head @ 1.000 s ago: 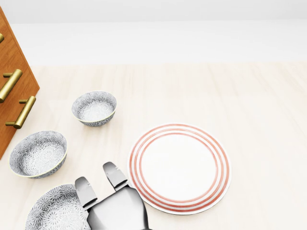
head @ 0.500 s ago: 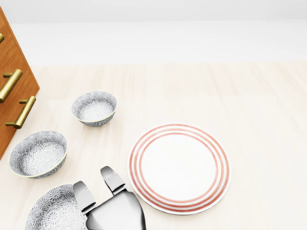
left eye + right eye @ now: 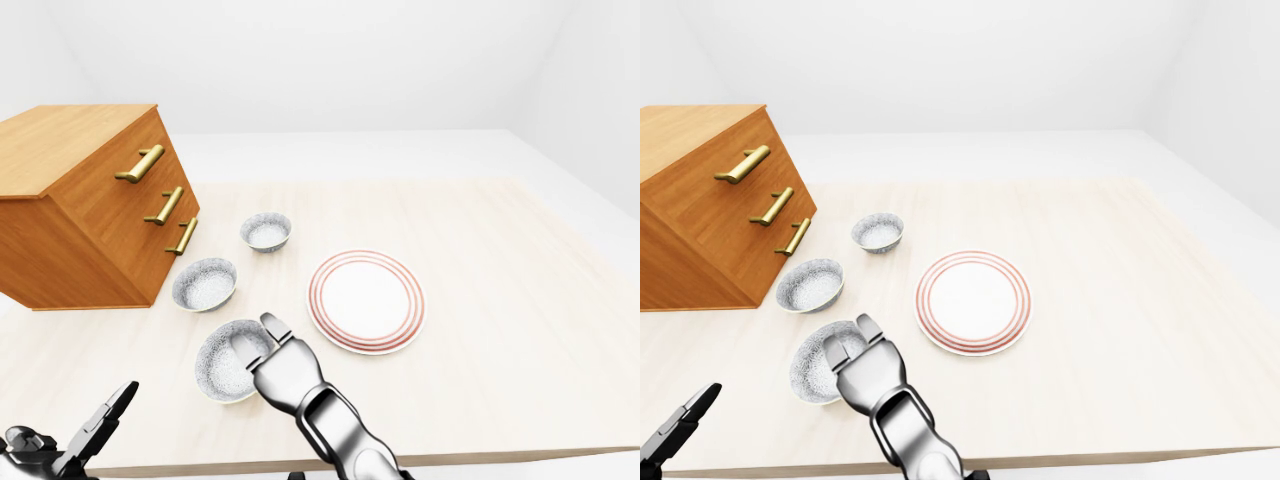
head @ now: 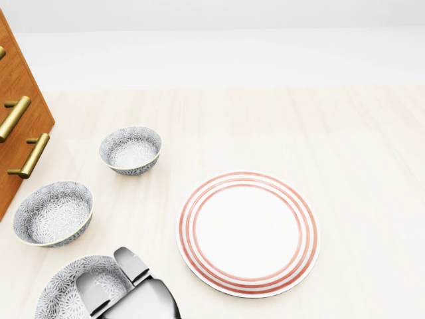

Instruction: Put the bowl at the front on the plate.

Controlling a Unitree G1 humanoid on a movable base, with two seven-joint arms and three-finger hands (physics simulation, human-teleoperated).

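Room: plain white wall (image 3: 350, 60) behind a pale wood table (image 3: 500, 300); all placed per left-eye view.
Chest: wooden drawer chest (image 3: 70, 200) on table's left part, tilted, w/ three brass handles (image 3: 140, 163) on its drawer face.
Plate: white plate (image 3: 366, 301) w/ red rings, flat on table near centre, nothing on it.
Lowest bowl: grey-patterned lowest bowl (image 3: 215, 372) sat upright on table at 8 o'clock from plate, near it but not touching, close to table's bottom edge.
Middle bowl: same pattern, middle bowl (image 3: 204, 284) at 9 o'clock from plate, just beside chest's lower corner.
Top bowl: smaller top bowl (image 3: 266, 231) at 10 o'clock from plate, apart from the others.
R hand: silver right hand (image 3: 283, 372) came up from bottom edge, at lowest bowl's 3 o'clock rim. Fingers (image 3: 275, 328) were straight, not curled; one lay over bowl's inside, one just outside rim. Thumb hidden, so hand read as released, no grip seen.
L hand: dark left hand (image 3: 90, 430) low at 7 o'clock corner, fingers apart, held nothing, well apart from bowls.
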